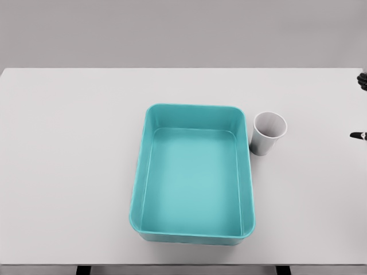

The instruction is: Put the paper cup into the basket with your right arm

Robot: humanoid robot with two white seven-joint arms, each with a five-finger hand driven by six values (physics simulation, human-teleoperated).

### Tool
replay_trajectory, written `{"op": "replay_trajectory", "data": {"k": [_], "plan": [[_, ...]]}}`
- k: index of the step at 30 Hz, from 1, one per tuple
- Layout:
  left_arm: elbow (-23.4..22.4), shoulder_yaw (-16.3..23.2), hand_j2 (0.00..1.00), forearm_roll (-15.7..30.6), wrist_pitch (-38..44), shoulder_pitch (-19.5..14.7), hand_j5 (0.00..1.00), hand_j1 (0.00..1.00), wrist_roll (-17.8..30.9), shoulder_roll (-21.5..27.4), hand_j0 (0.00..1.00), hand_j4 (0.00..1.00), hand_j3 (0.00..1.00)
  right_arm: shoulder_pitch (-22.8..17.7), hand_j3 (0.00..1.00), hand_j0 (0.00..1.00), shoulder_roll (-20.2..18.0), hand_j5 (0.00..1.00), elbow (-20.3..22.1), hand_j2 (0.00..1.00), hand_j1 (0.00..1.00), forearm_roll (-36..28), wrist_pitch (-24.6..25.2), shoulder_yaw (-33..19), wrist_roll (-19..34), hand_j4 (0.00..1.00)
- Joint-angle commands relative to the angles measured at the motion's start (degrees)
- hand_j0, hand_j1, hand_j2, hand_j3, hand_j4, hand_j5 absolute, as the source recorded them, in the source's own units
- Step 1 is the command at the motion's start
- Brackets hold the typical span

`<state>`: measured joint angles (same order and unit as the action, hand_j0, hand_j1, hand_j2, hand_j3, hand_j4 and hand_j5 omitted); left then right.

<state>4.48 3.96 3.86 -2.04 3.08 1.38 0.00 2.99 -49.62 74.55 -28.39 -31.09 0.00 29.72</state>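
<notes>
Teal basket [248, 172], nothing inside; paper cup [268, 133] upright just beside it.

white paper cup [268, 133] upright, just right of teal basket [193, 226], basket empty

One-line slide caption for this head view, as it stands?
White paper cup upright on the table, just right of the empty teal basket; right hand barely showing at the frame's right edge.
</notes>
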Motion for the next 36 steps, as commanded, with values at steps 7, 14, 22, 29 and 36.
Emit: {"op": "replay_trajectory", "data": {"k": [7, 14, 22, 29, 36], "plan": [[0.0, 0.0, 1.0, 0.01, -0.07, 0.0, 1.0, 1.0, -0.06, 0.0, 1.0, 1.0, 1.0, 0.0, 1.0, 1.0, 3.13, 1.0, -1.86, 1.0, 1.0, -1.23, 5.17, 1.05, 5.28, 1.0], [0.0, 0.0, 1.0, 0.01, 0.02, 0.0, 1.0, 1.0, -0.06, 0.0, 1.0, 1.0, 1.0, 3.25, 1.0, 1.0, 5.41, 1.0, -2.21, 1.0, 1.0, -1.23, 7.36, 2.9, 5.28, 1.0], [0.0, 0.0, 1.0, 0.01, 0.02, 0.0, 1.0, 1.0, -0.06, 0.0, 1.0, 1.0, 1.0, 4.75, 1.0, 1.0, 9.63, 1.0, -5.81, 1.0, 1.0, -1.31, 8.68, 2.28, 5.28, 1.0], [0.0, 0.0, 1.0, 0.01, 0.02, 0.0, 1.0, 1.0, 0.03, 0.0, 1.0, 1.0, 1.0, 6.77, 1.0, 1.0, 12.45, 1.0, -7.84, 1.0, 1.0, -3.95, 9.47, 3.43, 5.28, 1.0], [0.0, 0.0, 1.0, 0.01, 0.02, 0.0, 1.0, 1.0, -0.06, 0.0, 1.0, 1.0, 1.0, 6.59, 1.0, 1.0, 13.24, 1.0, -7.66, 1.0, 1.0, -3.95, 9.47, 5.27, 5.28, 1.0]]}}
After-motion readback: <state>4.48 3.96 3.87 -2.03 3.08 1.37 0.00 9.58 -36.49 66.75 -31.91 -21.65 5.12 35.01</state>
